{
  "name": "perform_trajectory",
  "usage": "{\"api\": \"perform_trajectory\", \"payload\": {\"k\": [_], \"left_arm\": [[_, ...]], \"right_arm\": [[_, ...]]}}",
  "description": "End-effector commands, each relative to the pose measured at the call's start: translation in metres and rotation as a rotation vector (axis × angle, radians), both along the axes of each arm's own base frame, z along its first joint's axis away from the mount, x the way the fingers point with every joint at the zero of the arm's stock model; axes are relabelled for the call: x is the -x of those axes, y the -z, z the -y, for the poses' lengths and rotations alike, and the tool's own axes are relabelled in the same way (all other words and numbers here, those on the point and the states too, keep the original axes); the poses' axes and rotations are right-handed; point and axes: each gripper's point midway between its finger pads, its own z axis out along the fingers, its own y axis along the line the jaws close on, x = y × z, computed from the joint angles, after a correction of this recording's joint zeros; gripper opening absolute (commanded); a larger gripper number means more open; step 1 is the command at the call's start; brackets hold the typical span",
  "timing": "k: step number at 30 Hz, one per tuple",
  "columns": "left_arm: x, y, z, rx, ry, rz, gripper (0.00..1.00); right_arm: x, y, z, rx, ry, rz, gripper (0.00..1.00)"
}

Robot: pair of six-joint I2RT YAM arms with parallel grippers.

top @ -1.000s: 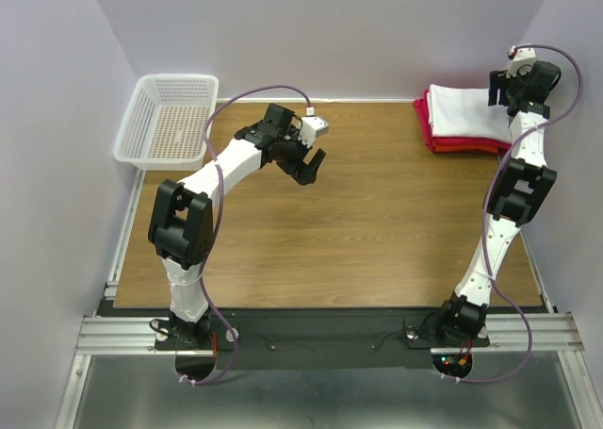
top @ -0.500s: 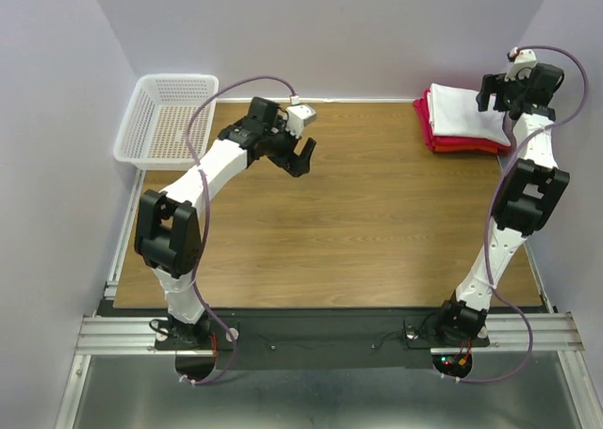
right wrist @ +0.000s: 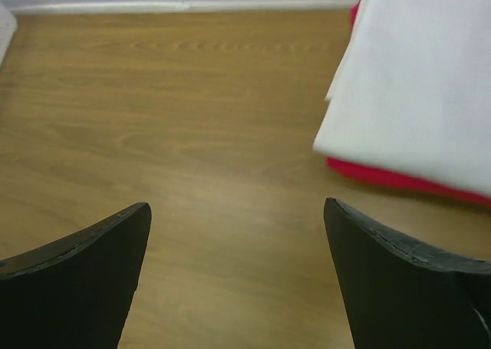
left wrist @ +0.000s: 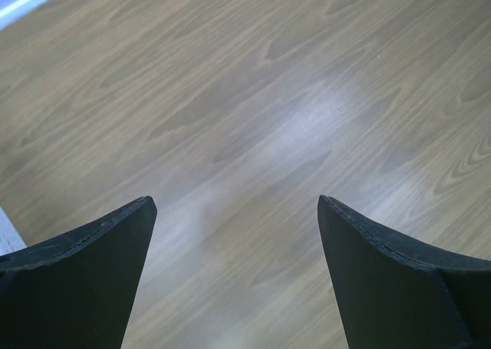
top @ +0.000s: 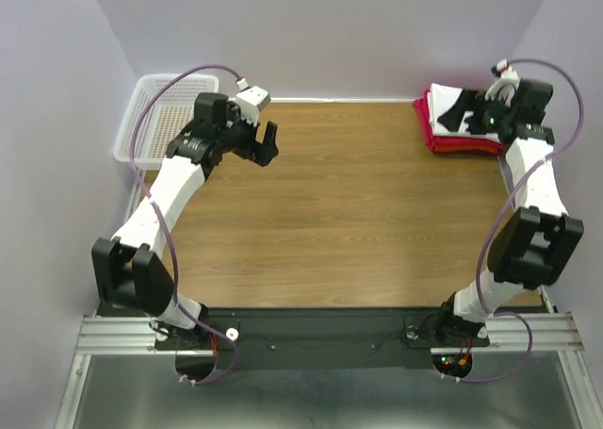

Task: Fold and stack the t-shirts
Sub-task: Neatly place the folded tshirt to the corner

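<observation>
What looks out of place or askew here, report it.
Nothing stands out. The white t-shirt lies folded atop the red t-shirts at the far right, the basket sits upright far left, and the left gripper and right gripper are open, empty.

The left arm and the right arm are stretching far forward, and the left gripper and the right gripper are holding their jaws wide open.

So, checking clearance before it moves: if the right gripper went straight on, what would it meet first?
Probably the wooden table, beside the t-shirts; the open right gripper aims just past the stack's edge, though depth is unclear.
</observation>
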Motion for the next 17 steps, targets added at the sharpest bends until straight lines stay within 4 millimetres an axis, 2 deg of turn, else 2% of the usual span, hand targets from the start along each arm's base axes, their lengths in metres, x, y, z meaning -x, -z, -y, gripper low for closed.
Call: {"api": "perform_trajectory", "payload": {"k": [1,2,3,6,7,12,14,17], "left_arm": [[0.026,0.008,-0.021,-0.005,-0.063,-0.011,0.99],[0.03,0.014,-0.028,-0.01,-0.085,-0.019,0.99],[0.039,0.024,-0.036,-0.022,-0.109,-0.024,0.99],[0.054,0.043,-0.053,-0.057,-0.153,-0.041,0.99],[0.056,0.048,-0.059,-0.074,-0.175,-0.043,0.99],[0.069,0.062,-0.075,-0.092,-0.208,-0.054,0.99],[0.07,0.061,-0.076,-0.088,-0.213,-0.053,0.99],[0.068,0.056,-0.08,-0.076,-0.23,-0.047,0.99]], "right_arm": [[0.058,0.039,-0.032,-0.14,-0.046,-0.174,1.0],[0.067,0.046,-0.036,-0.143,-0.049,-0.195,1.0],[0.089,0.06,-0.045,-0.152,-0.067,-0.238,1.0],[0.116,0.07,-0.057,-0.122,-0.107,-0.256,1.0],[0.128,0.082,-0.06,-0.125,-0.109,-0.29,1.0],[0.16,0.099,-0.072,-0.112,-0.131,-0.329,1.0],[0.17,0.103,-0.078,-0.104,-0.143,-0.335,1.0],[0.174,0.101,-0.081,-0.085,-0.151,-0.327,1.0]]}}
